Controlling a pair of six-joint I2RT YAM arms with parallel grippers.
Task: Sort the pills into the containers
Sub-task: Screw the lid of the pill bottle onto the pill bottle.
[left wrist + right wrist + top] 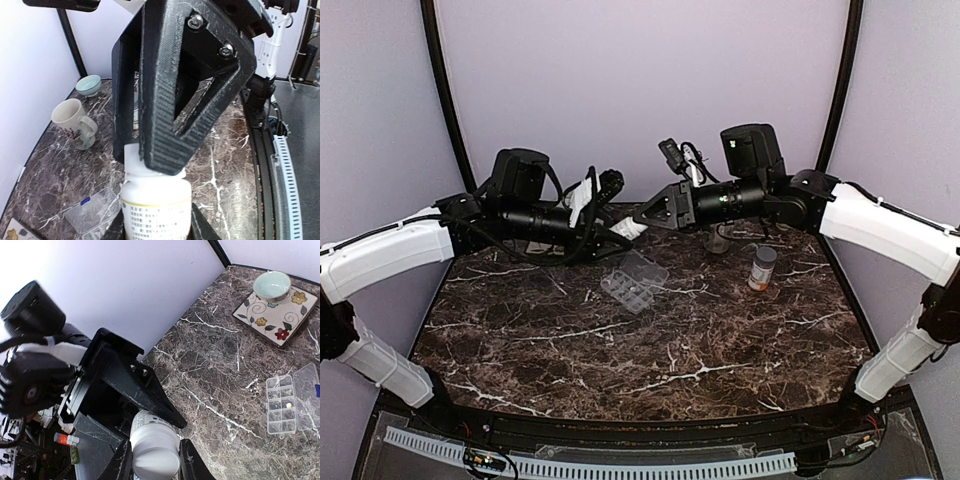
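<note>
Aloft, both arms level, tips meeting; left pincer [156, 222] clamps white bottle [156, 200]; right pincer [156, 464] grips its cap [155, 456]

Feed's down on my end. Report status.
Left jaws shut on white bottle, right jaws shut on its cap. Pill box open on table, one pill inside. Orange bottle stands apart, nothing in the way.
</note>
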